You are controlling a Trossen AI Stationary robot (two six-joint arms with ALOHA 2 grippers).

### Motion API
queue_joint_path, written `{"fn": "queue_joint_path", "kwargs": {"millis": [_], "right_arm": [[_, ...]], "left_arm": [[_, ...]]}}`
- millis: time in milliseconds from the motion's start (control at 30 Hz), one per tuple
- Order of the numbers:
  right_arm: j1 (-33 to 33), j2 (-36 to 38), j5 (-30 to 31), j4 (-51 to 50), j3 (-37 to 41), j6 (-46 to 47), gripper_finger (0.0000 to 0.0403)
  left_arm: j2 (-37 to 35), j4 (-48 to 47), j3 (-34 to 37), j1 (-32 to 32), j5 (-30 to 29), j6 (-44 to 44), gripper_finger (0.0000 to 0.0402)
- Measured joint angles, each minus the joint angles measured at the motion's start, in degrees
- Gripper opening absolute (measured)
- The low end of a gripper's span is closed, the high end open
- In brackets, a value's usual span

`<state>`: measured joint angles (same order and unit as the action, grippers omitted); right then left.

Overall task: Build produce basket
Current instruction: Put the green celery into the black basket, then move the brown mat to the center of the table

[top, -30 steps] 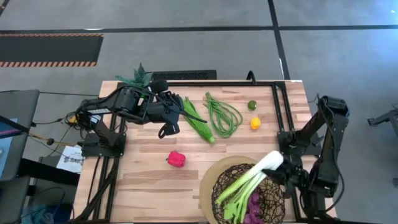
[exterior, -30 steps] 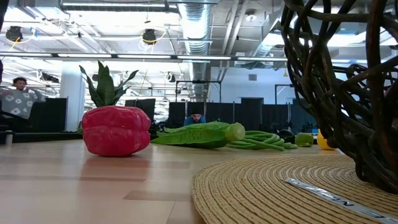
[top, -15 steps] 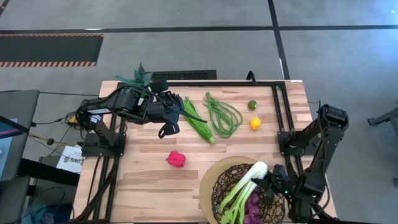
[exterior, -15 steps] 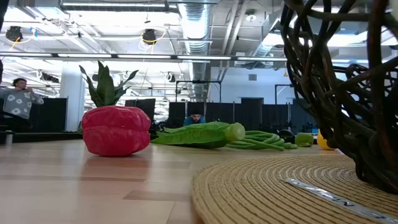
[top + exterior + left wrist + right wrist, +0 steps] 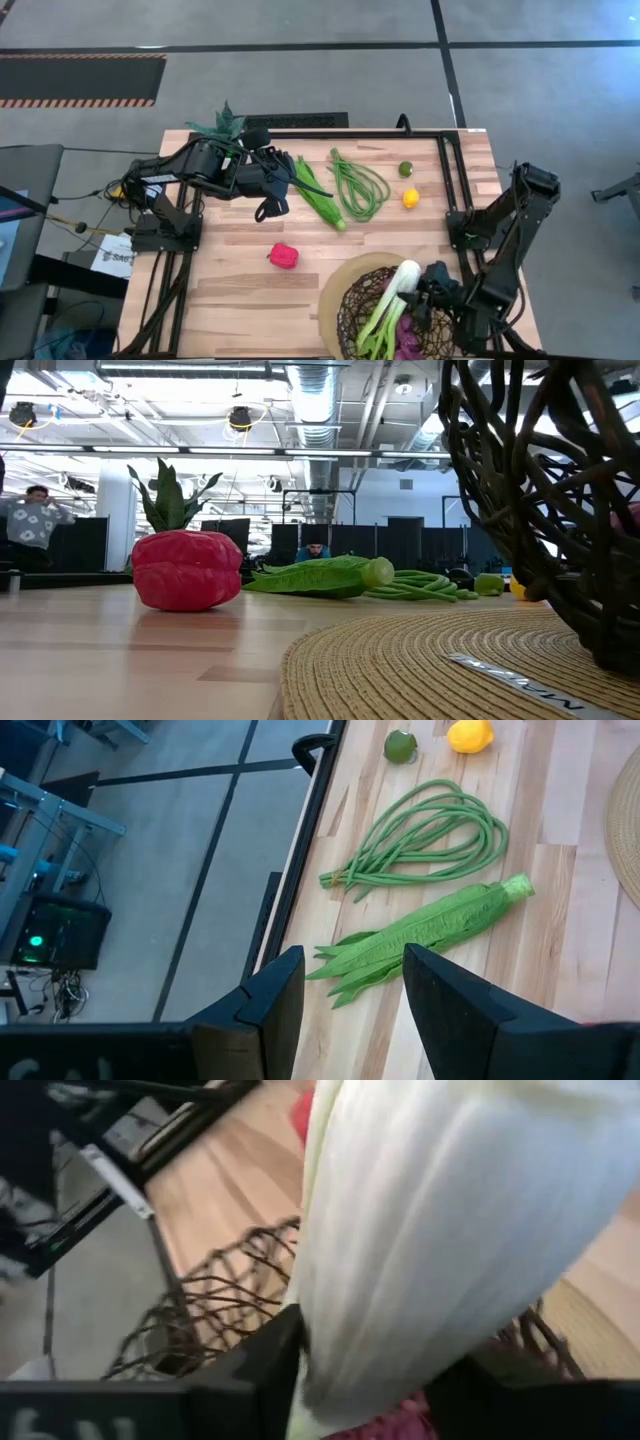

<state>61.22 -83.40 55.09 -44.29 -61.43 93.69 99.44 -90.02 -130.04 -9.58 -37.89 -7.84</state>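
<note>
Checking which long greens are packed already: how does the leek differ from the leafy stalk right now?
The leek lies in the basket, tilted over its rim; the leafy stalk lies flat on the bare table. The leek is being released by the right gripper; the leafy stalk is untouched, with the open left gripper hovering beside it. The leek has a thick white end; the stalk is green throughout. Both are long, slim vegetables.

basket: dark brown mesh
leek: white to green
pepper: red
lemon: yellow
lime: green
bench: pale wood
</note>
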Motion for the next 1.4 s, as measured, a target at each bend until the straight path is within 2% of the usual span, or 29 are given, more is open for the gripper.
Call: {"fn": "queue_joint_path", "kwargs": {"millis": [167, 600, 733, 800, 900, 1000, 1133, 1200, 1267, 1300, 1400], "right_arm": [[-1.22, 1.41, -0.69, -0.05, -4.06, -8.73, 0.0251], [-2.55, 1.78, -0.95, -0.61, -16.82, -28.53, 0.0254], [-2.55, 1.73, -0.91, 0.06, -21.80, -38.25, 0.0254], [-2.36, 1.73, -0.85, 0.30, -24.30, -42.99, 0.0254], [-1.84, 1.73, -0.74, 0.22, -27.28, -49.50, 0.0251], [-1.15, 1.73, -0.80, -0.04, -29.41, -55.03, 0.0228], [0.00, 1.73, -0.79, -0.33, -30.78, -58.51, 0.0154], [0.57, 1.73, -0.85, -0.54, -30.90, -59.64, 0.0097], [1.15, 1.73, -0.82, -0.56, -30.93, -60.83, 0.0037], [1.44, 1.73, -0.78, -0.60, -30.93, -61.52, 0.0019], [2.35, 1.71, 1.93, -1.24, -30.93, -62.14, 0.0015]], "left_arm": [[0.00, 0.00, 0.00, 0.00, 0.01, -0.09, 0.0160], [-0.04, 0.15, 0.69, 0.00, 0.16, -0.72, 0.0160], [-0.04, 0.11, 6.69, -0.51, 3.39, -4.30, 0.0160], [-0.04, 0.63, 12.55, -1.55, 4.20, -6.27, 0.0160], [0.04, 6.17, 24.50, -3.44, 4.57, -7.91, 0.0157], [0.07, 14.89, 36.01, -5.12, 8.28, -7.72, 0.0133], [0.09, 32.92, 47.46, -6.73, 21.68, -5.39, 0.0052], [0.09, 40.90, 50.54, -7.38, 25.98, -3.74, 0.0014], [0.07, 45.96, 52.21, -7.68, 27.70, -3.64, 0.0009], [0.07, 47.88, 52.83, -7.74, 27.89, -4.02, 0.0007], [0.07, 52.65, 53.44, -8.02, 29.84, -4.42, 0.0002]]}}
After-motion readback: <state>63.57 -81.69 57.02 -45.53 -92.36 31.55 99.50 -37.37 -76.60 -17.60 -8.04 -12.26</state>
